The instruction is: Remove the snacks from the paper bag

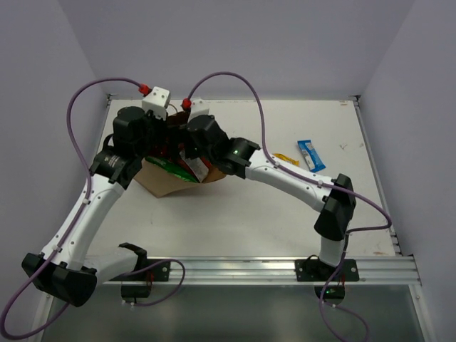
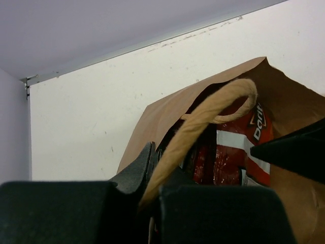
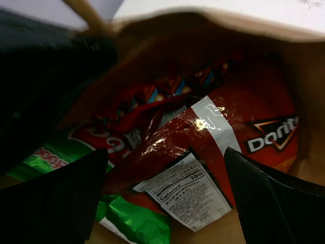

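1. Brown kraft bag [image 1: 162,184] on the white surface [image 1: 271,221]; glossy, crinkled packets [image 3: 167,147] inside.
2. My left pincer [image 2: 157,173] is clamped on its twisted paper handle [image 2: 203,119].
3. My right pincer [image 3: 166,157] gapes wide inside the bag's mouth, holding nothing.

We looked down on the whole table [image 1: 285,221] from high behind its near edge. Both wrist cameras sat close at the mouth of the paper bag [image 2: 162,112], facing in, sharing the Doritos bag [image 3: 264,137].

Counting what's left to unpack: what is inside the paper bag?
Inside the paper bag lie an orange-red Doritos bag, a green chip bag and crumpled red packets between them. How many red packets there are, and anything beneath, is covered.
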You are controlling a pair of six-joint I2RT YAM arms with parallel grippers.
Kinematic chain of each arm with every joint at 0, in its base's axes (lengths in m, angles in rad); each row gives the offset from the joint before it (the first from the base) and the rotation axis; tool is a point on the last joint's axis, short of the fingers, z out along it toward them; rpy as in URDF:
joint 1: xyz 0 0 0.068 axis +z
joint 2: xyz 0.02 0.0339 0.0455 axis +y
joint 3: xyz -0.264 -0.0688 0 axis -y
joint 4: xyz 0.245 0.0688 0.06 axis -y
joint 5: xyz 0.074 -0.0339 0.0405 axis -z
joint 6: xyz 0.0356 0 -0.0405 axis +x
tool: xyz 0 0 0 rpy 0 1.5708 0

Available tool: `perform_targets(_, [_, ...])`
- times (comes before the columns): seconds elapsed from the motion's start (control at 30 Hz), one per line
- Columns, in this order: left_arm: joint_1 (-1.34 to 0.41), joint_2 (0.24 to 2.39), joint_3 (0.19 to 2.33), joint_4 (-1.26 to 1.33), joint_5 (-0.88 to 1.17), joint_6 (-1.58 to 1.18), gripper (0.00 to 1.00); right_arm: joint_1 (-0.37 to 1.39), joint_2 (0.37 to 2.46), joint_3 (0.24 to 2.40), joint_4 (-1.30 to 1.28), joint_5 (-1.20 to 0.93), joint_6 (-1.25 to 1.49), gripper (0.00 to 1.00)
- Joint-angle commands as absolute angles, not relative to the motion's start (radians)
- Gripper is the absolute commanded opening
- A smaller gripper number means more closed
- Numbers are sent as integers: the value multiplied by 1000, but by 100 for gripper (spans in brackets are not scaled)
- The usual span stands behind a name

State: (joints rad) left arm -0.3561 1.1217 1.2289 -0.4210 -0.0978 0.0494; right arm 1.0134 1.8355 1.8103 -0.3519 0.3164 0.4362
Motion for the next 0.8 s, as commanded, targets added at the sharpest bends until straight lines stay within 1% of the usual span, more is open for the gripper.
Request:
perform_targets(0.0, [-357, 1085, 1227, -403, -152, 11, 0, 1042, 1835, 1859, -353, 390, 448, 99])
perform_targets(0.17, [-357, 1092, 1227, -403, -170, -29, 0, 1055, 1884, 1885, -391, 443, 460, 99])
perform_targets(0.2, [-357, 1094, 1229, -403, -170, -35, 0, 1055, 1900, 1894, -426, 474, 463, 98])
perform_targets(0.27, [-357, 1092, 1229, -403, -172, -38, 0, 1054, 1902, 1882, -445, 494, 474, 91])
perform_targets(0.3, [-357, 1092, 1229, -402, -175, -37, 0, 1055, 1892, 1856, -451, 508, 485, 83])
perform_targets(0.37, [-357, 1094, 1230, -403, -184, -37, 0, 1054, 1873, 1823, -453, 541, 497, 75])
perform_targets(0.4, [-356, 1095, 1232, -402, -187, -38, 0, 1052, 1864, 1795, -453, 548, 505, 68])
perform_targets(0.47, [-357, 1100, 1233, -402, -189, -41, 0, 1045, 1842, 1772, -456, 545, 509, 61])
perform_targets(0.57, [-357, 1098, 1235, -403, -196, -46, 0, 1029, 1798, 1720, -463, 542, 541, 45])
perform_targets(0.6, [-357, 1097, 1235, -403, -199, -46, 0, 1025, 1783, 1685, -463, 538, 558, 35])
perform_targets(0.67, [-357, 1097, 1236, -402, -207, -46, 0, 1009, 1740, 1655, -462, 508, 572, 26])
perform_targets(0.7, [-357, 1097, 1238, -403, -207, -46, 0, 1005, 1727, 1632, -463, 496, 586, 16])
perform_targets(0.77, [-357, 1098, 1236, -400, -203, -46, 0, 996, 1689, 1612, -462, 480, 601, 4])
